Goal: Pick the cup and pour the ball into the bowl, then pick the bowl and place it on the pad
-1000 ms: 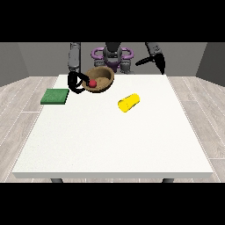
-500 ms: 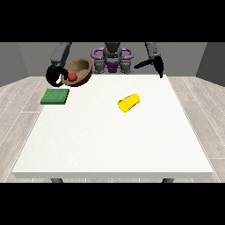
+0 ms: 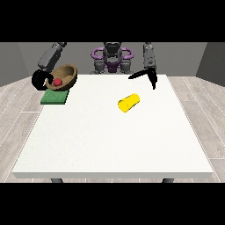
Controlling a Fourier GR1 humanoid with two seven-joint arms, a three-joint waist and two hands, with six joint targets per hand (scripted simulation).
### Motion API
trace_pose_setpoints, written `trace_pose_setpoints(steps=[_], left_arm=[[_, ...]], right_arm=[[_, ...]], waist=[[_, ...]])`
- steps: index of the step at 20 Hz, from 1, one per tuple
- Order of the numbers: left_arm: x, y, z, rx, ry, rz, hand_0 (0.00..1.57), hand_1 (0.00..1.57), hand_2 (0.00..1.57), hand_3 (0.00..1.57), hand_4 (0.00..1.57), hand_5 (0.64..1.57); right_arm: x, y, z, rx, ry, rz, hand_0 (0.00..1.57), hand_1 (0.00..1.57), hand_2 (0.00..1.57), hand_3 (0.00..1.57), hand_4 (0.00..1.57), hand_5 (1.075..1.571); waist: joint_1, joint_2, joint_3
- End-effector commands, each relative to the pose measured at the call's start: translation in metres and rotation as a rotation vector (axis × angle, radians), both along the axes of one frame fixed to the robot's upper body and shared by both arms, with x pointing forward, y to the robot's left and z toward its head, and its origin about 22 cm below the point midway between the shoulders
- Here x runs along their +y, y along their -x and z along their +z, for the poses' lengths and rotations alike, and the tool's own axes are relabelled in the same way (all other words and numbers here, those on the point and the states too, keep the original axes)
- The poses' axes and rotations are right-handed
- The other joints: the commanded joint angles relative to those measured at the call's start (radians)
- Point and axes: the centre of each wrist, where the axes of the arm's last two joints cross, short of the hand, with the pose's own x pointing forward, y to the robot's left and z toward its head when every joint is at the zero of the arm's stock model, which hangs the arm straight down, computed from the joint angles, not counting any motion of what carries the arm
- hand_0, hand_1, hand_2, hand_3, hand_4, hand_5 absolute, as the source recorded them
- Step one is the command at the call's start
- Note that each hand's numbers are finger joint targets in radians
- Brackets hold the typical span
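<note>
A brown bowl tilts towards the camera, held just above the green pad at the table's far left corner. A red ball lies inside it. The hand at the view's left curls round the bowl's left rim. The yellow cup lies on its side near the middle of the table, its mouth facing the front left. The hand at the view's right hangs above the table behind the cup, fingers straight, holding nothing.
The white table stretches wide towards the camera. The pad lies at the table's left edge. The robot's purple and grey torso stands behind the far edge.
The bowl with the ball has travelled left from the table's back middle to above the green pad and now sits lower over it. The cup has stayed put, and the other hand has moved slightly lower.
</note>
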Motion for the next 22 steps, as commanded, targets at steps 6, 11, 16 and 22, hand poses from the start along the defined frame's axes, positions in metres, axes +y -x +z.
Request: trace_pose_setpoints(steps=[6,11,16,22], left_arm=[[-0.039,0.014,0.057,-0.216,-0.028,-0.034,0.00,0.00,0.00,0.00,0.00,1.563],[-0.031,0.022,0.087,-0.267,-0.036,-0.054,0.00,0.00,0.00,0.00,0.00,1.563],[-0.021,0.036,0.088,-0.264,-0.056,-0.048,0.00,0.00,0.00,0.00,0.00,1.563],[-0.025,0.036,0.099,-0.236,-0.026,-0.051,0.00,0.00,0.00,0.00,0.00,1.566]], right_arm=[[-0.082,0.044,0.022,-0.195,0.082,-0.121,1.57,1.57,1.57,0.35,1.02,1.569],[-0.093,0.043,0.040,-0.226,0.102,-0.142,1.57,1.57,1.57,0.00,1.04,1.569],[-0.106,0.050,0.052,-0.230,0.149,-0.128,1.57,1.57,1.57,0.44,1.03,1.571],[-0.107,0.042,0.068,-0.187,0.015,-0.139,1.57,1.57,1.57,0.00,0.76,1.568]], waist=[[0.074,0.201,0.0030],[0.081,0.239,0.0025],[0.067,0.238,0.0018],[0.052,0.195,0.0009]])
